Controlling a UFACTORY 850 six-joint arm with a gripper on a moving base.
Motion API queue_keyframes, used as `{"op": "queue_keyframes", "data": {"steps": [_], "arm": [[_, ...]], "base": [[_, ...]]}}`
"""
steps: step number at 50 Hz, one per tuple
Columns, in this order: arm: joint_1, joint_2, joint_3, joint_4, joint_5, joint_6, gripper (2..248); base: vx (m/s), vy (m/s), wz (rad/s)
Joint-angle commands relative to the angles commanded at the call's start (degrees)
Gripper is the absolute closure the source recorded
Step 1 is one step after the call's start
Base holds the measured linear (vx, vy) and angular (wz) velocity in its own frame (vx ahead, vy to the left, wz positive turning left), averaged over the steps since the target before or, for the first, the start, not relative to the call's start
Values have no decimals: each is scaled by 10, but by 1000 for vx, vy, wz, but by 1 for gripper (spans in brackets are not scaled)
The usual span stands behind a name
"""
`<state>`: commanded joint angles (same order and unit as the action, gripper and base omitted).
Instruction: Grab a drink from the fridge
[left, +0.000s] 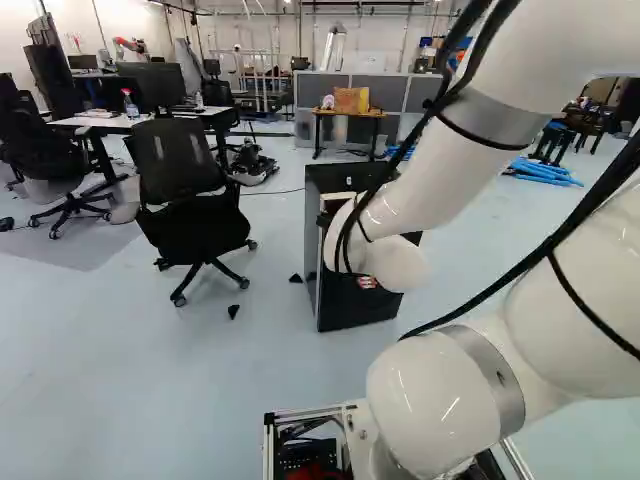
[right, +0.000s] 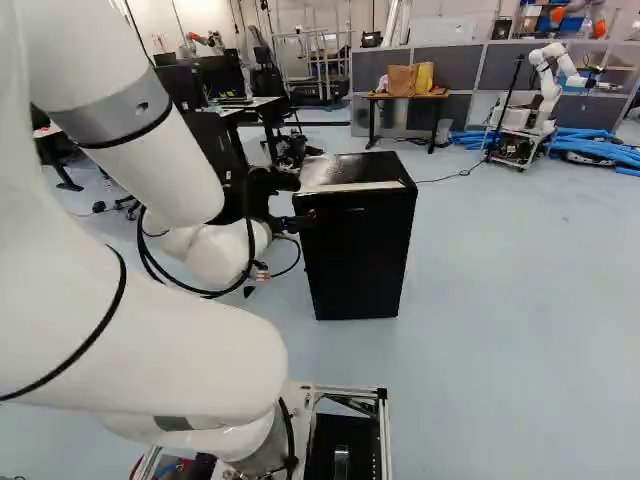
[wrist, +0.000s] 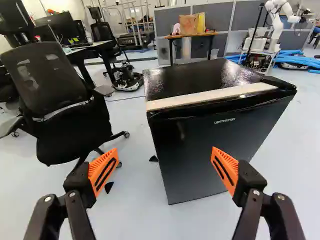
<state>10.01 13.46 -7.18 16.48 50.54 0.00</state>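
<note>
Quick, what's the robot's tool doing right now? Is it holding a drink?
Tool: open, holding nothing. Its orange pads stand wide apart, with the fridge ahead.

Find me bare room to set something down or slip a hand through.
The fridge top is bare behind the pale strip along its front edge. The open gripper has nothing between its fingers. It's crowded toward the office chair, where small black wedges lie.

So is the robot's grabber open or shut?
The grabber is open: its two orange pads stand wide apart, and nothing is pinched between them.
</note>
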Motion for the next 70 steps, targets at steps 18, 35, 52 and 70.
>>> {"op": "queue_keyframes", "data": {"steps": [18,35,52,70], "arm": [[39,-17,-15,66,19,0,3],[76,-51,-32,128,41,0,3],[112,-97,-48,182,72,0,3],[149,-149,-68,232,112,0,3]], "base": [[0,0,0],[0,0,0],[0,0,0],[0,0,0]]}}
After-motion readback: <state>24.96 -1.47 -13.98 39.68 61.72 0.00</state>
